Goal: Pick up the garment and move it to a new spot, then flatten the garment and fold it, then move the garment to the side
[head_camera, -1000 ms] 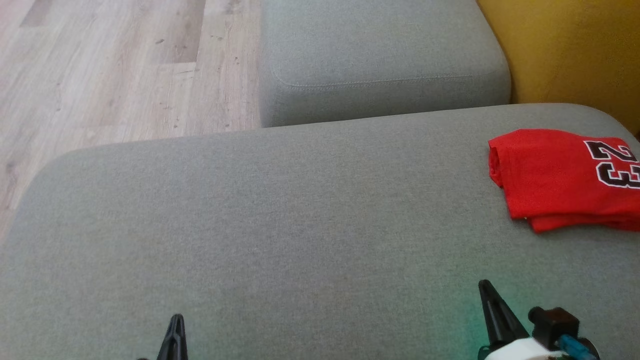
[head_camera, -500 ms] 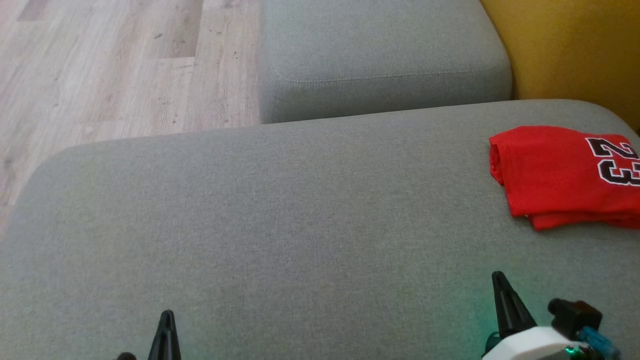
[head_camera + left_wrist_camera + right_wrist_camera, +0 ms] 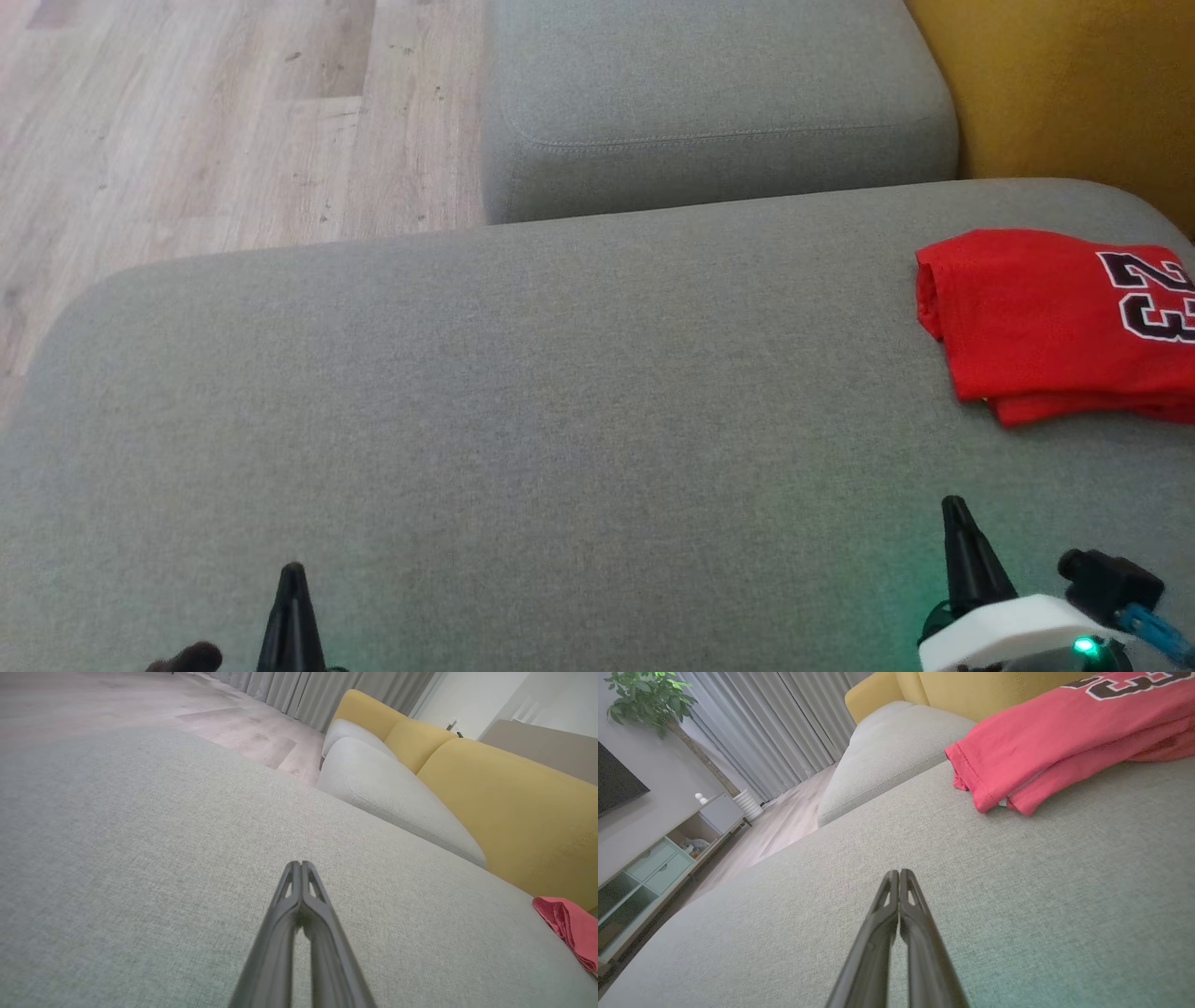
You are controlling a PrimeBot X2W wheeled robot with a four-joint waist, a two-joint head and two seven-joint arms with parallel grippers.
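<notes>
1. A grey sofa cushion (image 3: 560, 420) spreads before me, with wooden floor (image 3: 187, 121) at the upper left and a yellow backrest (image 3: 1074, 84) at the upper right.
2. The folded red garment (image 3: 1027, 317) lies on the cushion at the right edge.
3. My right claw (image 3: 954, 506), fingers pressed together, is at the lower right, below the garment and apart from it.
4. My left claw (image 3: 291, 569), also closed, is at the lower left, well apart from the garment.

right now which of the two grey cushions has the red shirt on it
The nearer cushion, the wide one: the folded red shirt lies at its right end. The far cushion sits beyond it, beside the wooden floor, apart from the shirt.
</notes>
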